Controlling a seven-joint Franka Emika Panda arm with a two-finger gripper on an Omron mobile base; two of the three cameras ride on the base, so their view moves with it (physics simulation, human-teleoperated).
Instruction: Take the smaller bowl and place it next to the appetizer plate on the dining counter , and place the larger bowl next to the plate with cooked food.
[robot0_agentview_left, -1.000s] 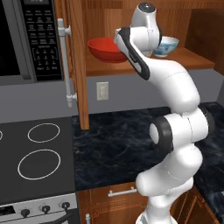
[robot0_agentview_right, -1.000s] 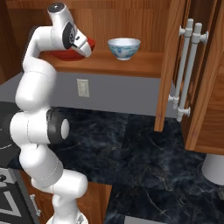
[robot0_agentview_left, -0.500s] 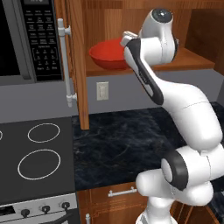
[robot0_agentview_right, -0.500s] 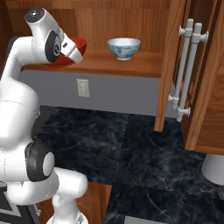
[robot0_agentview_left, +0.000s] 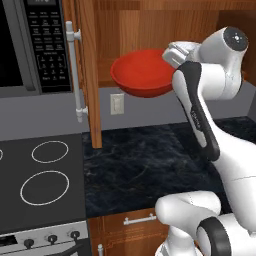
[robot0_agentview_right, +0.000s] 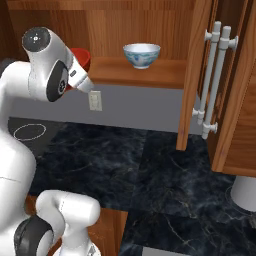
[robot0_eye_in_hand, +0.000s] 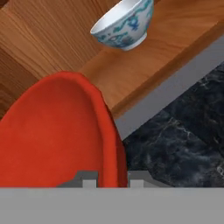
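1. The tool (robot0_eye_in_hand: 107, 179) was seen closed on the rim of the red bowl (robot0_agentview_left: 142, 74), one finger on each side of the rim in the hand view.
2. The red bowl was held in the air in front of the open wooden cabinet, clear of the shelf (robot0_agentview_right: 150, 75), with its hollow turned partly toward the left base camera.
3. In the right base view only a small red part of that bowl (robot0_agentview_right: 80, 57) was shown behind the white arm.
4. The small bowl (robot0_agentview_right: 142, 54), white inside and blue-patterned outside, was seen standing upright on the shelf, apart from the red bowl.
5. In the hand view the small bowl (robot0_eye_in_hand: 124, 26) was shown beyond the red bowl (robot0_eye_in_hand: 57, 135), resting on the wood set back from the shelf's front edge.
6. The dark marbled surface (robot0_agentview_left: 145, 165) was seen below the shelf, with a stovetop (robot0_agentview_left: 40, 185) beside it on the left.
7. A microwave (robot0_agentview_left: 30, 45) was seen above the stovetop, next to the cabinet door (robot0_agentview_left: 87, 70) and its pale handle.
8. A wall outlet (robot0_agentview_left: 117, 104) was seen on the grey wall under the red bowl.
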